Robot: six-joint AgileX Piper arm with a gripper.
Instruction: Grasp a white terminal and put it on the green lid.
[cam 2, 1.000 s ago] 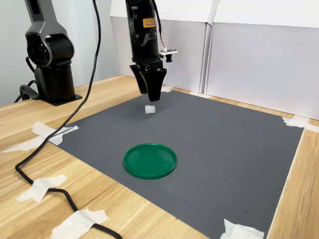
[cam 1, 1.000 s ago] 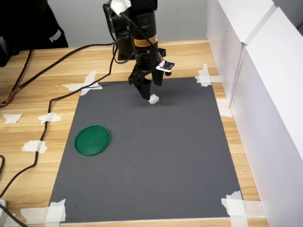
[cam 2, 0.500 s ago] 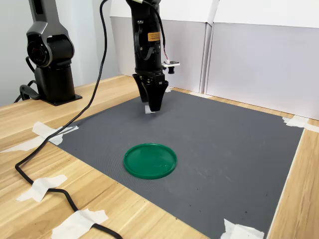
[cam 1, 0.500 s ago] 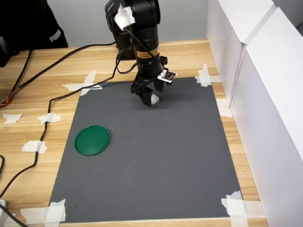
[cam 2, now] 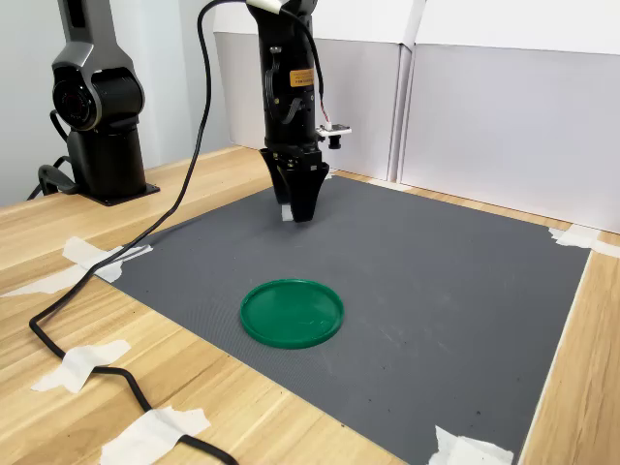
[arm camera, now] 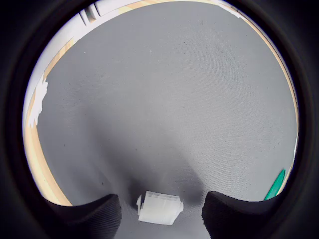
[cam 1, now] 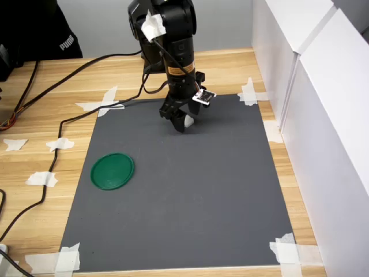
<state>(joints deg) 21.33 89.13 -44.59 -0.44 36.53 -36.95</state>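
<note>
The white terminal (arm camera: 159, 207) lies on the grey mat, a small ridged block. My gripper (arm camera: 160, 213) is lowered over it, and the dark fingertips (arm camera: 97, 216) stand on either side with gaps showing, so the jaws are open. In both exterior views the gripper (cam 1: 183, 123) (cam 2: 302, 213) reaches the mat at its far part and mostly hides the terminal (cam 1: 188, 122) (cam 2: 285, 212). The green lid (cam 1: 112, 171) (cam 2: 292, 312) lies flat on the mat well apart from the gripper, toward the first exterior view's left. A sliver of the lid (arm camera: 275, 186) shows in the wrist view.
The grey mat (cam 1: 184, 196) is taped to a wooden table at its corners (cam 1: 286, 251). White panels (cam 1: 323, 104) wall the first exterior view's right. A black cable (cam 1: 63, 121) crosses the table. Another arm's base (cam 2: 97, 107) stands at the second exterior view's left. A person's dark garment (cam 1: 34, 29) is behind.
The gripper has come down from just above the terminal until its fingers straddle it at mat level. The terminal and the lid have not moved.
</note>
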